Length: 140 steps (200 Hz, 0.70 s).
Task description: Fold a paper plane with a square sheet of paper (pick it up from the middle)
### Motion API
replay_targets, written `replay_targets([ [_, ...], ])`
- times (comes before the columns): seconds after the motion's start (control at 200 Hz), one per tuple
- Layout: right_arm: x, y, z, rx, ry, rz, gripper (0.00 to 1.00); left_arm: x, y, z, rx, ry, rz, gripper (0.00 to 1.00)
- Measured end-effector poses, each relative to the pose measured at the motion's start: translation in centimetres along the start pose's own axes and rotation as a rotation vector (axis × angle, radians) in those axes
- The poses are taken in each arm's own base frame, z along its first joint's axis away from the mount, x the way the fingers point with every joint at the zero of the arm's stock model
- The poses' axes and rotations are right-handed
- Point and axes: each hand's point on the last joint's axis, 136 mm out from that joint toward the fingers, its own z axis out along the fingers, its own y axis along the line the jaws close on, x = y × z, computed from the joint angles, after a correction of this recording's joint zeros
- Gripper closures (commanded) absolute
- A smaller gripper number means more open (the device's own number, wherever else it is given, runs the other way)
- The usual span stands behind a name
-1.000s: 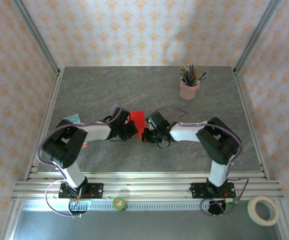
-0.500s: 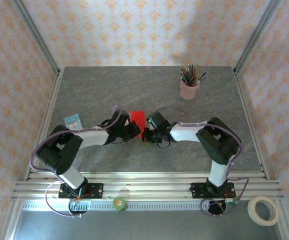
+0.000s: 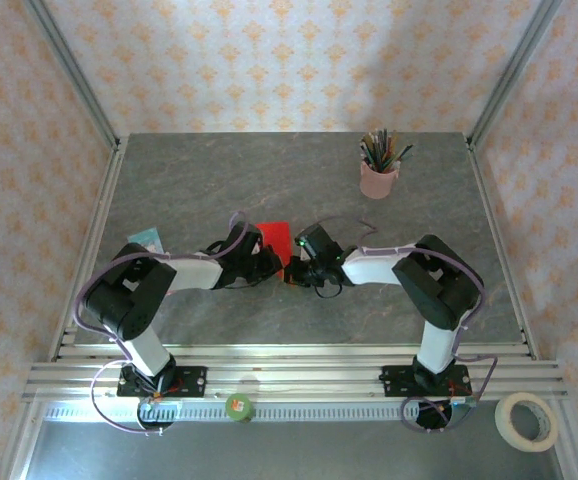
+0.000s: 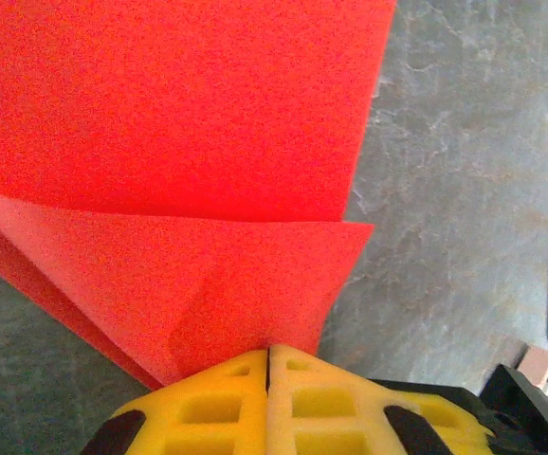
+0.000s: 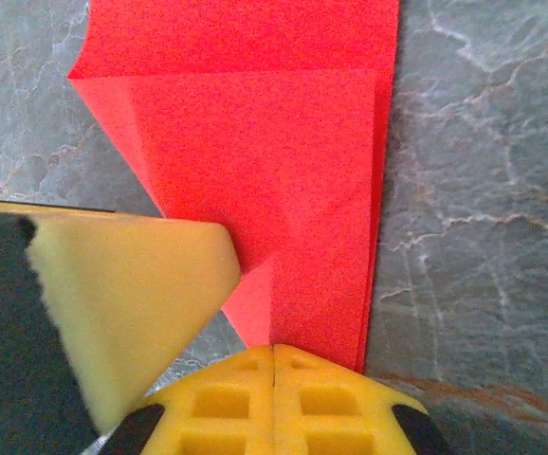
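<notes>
The square sheet of paper (image 3: pixel 275 238), folded into layered flaps, lies at the middle of the worktop (image 3: pixel 269 170), well apart from the pink pencil cup (image 3: pixel 378 180). The left end effector (image 4: pixel 269 355) is clenched on one edge and the right end effector (image 5: pixel 274 355) on another. With both pinching so near each other, an uneven pull could tear the thin sheet or skew its crease.

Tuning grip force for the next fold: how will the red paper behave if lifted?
Likely floppy: the red paper is thin, its folded layers gaping beside the left gripper. Probably very light, so it could slide on the smooth table. The dented flap near the right gripper suggests it crumples easily.
</notes>
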Motion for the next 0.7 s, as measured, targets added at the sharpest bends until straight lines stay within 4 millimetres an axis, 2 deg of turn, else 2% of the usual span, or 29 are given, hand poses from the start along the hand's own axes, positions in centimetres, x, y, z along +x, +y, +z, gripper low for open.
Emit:
replay_targets([
  [0.27,0.0,-0.2,0.0,0.002,-0.009,0.008,1.00,-0.7,1.0,0.1,-0.028,-0.026,-0.015,0.92],
  [0.701,0.1,-0.5,0.0,0.020,-0.021,0.010,1.00,-5.0,3.5,-1.3,-0.052,-0.099,-0.058,0.92],
])
